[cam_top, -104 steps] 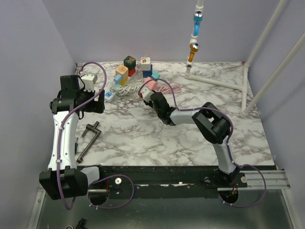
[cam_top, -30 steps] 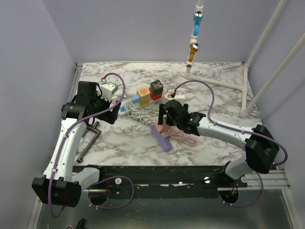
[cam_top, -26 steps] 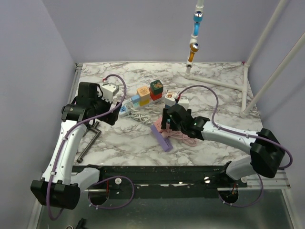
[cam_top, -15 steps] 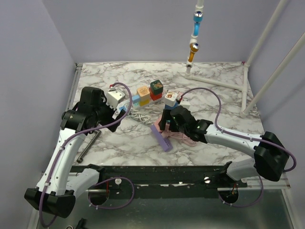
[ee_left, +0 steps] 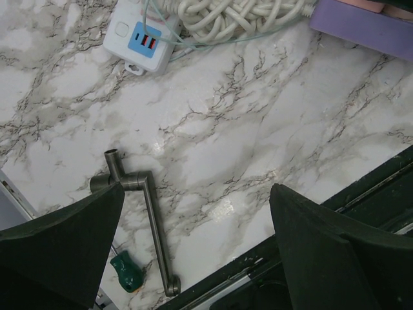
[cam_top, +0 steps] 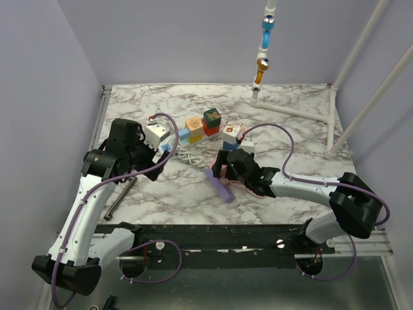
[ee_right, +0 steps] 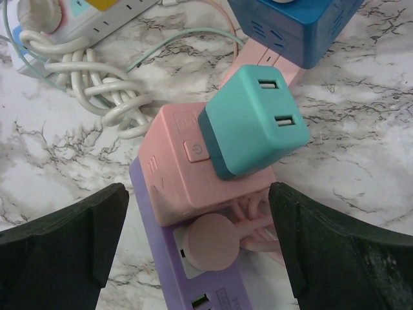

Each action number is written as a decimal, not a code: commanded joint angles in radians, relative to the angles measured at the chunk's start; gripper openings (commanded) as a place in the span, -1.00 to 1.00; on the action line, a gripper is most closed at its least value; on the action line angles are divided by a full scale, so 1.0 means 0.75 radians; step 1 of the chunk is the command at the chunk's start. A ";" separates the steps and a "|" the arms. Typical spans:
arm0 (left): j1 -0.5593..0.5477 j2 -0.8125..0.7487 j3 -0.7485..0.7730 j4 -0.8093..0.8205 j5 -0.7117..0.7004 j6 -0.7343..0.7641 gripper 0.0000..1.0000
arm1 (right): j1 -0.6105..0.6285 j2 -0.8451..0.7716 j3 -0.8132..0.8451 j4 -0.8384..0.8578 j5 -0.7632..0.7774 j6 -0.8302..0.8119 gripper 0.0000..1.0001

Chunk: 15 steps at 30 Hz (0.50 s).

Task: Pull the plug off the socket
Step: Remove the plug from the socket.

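In the right wrist view a round pink plug (ee_right: 210, 248) sits in the white socket of a purple power strip (ee_right: 177, 294), its pink cable (ee_right: 258, 223) bunched to the right. A pink cube socket (ee_right: 174, 174) with a teal cube (ee_right: 255, 126) on it lies just beyond the plug. My right gripper (ee_right: 200, 258) is open and hangs above the plug, one finger on each side, touching nothing. From above, the purple strip (cam_top: 219, 185) pokes out beside the right gripper (cam_top: 227, 169). My left gripper (ee_left: 193, 258) is open and empty over bare marble.
A white power strip (ee_left: 143, 40) with coiled white cable (ee_left: 239, 13) lies between the arms. A metal crank (ee_left: 148, 219) and a green-handled screwdriver (ee_left: 128, 274) lie near the left front edge. Coloured cube adapters (cam_top: 201, 124) stand behind, and a white pipe stand (cam_top: 261, 64) at the back right.
My right gripper has come higher and nearer over the purple strip and pink plug. The left arm has shifted slightly toward the middle. The right gripper has opened wide; the left stays open.
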<state>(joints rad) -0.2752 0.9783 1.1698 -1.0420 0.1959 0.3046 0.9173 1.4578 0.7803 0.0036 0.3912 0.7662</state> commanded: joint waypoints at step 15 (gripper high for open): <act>-0.035 -0.026 0.034 -0.011 0.008 -0.003 0.97 | 0.006 0.089 -0.192 0.407 0.081 0.061 1.00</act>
<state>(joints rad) -0.2867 0.9779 1.1717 -1.0416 0.1936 0.3023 0.9173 1.4708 0.6670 0.1982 0.4099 0.7773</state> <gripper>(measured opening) 0.981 0.998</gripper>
